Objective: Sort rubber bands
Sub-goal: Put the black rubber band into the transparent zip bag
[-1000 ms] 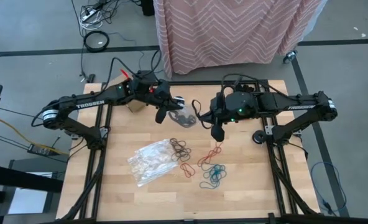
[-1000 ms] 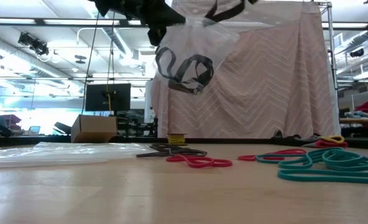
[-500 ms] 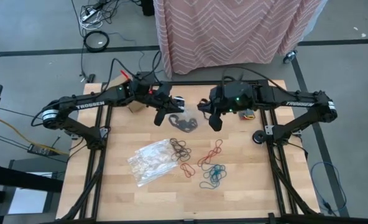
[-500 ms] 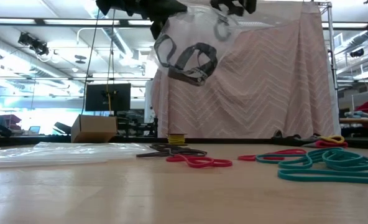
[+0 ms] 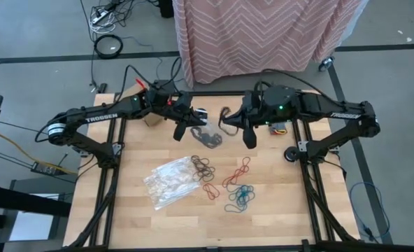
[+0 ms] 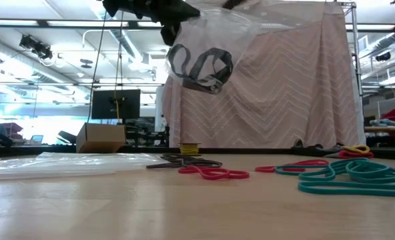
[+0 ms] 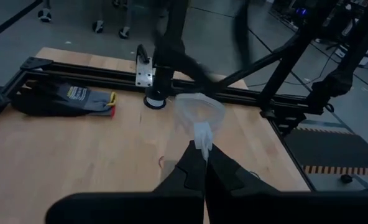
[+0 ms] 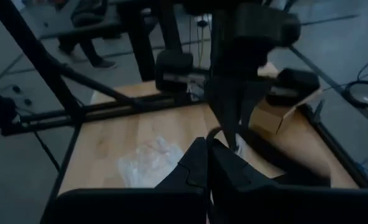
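Both grippers raised | left gripper (image 5: 181,131) pinches bag (image 5: 208,134) | right gripper (image 5: 248,140) closed on a dark rubber band | rubber bands (image 5: 224,180) below

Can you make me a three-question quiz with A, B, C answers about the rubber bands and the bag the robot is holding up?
1. Where is the clear bag with black rubber bands inside?
A. flat on the table
B. held up in the air
C. on the floor

2. What colour are the rubber bands nearest the table's front edge?
A. teal
B. yellow
C. white

3. How are the left gripper fingers?
A. wide open
B. shut on the bag
C. holding a box

Answers:
1 B, the low view shows it hanging high above the tabletop.
2 A, the high view shows a teal bunch there.
3 B, the left wrist view shows them pinching the plastic.
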`<state>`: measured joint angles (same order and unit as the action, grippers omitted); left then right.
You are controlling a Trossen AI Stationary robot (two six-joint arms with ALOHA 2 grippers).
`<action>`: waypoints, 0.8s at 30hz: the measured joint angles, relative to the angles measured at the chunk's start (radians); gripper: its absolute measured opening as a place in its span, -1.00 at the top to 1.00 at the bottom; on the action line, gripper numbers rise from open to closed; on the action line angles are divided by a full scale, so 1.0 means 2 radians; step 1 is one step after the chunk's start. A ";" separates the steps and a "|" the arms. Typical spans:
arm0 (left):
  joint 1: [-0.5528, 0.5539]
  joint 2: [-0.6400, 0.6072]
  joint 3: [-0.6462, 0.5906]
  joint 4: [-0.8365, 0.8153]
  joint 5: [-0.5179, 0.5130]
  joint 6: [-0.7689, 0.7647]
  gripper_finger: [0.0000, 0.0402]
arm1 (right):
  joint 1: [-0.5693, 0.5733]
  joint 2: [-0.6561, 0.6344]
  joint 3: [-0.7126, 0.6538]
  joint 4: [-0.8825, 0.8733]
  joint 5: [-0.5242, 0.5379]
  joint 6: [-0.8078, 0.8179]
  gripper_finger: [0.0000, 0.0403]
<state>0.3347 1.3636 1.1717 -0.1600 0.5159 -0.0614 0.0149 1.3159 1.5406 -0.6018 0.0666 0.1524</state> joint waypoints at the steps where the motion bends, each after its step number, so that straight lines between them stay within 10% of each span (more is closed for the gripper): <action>1: 0.000 0.000 0.000 0.000 0.000 0.000 1.00 | 0.002 0.001 0.000 -0.001 0.000 0.000 1.00; 24: -0.009 0.000 0.000 0.010 0.053 -0.014 1.00 | -0.019 0.004 -0.001 -0.056 -0.023 -0.021 1.00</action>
<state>0.3166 1.3636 1.1721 -0.1394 0.6219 -0.0898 -0.0233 1.3234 1.5392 -0.7134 0.0216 0.1110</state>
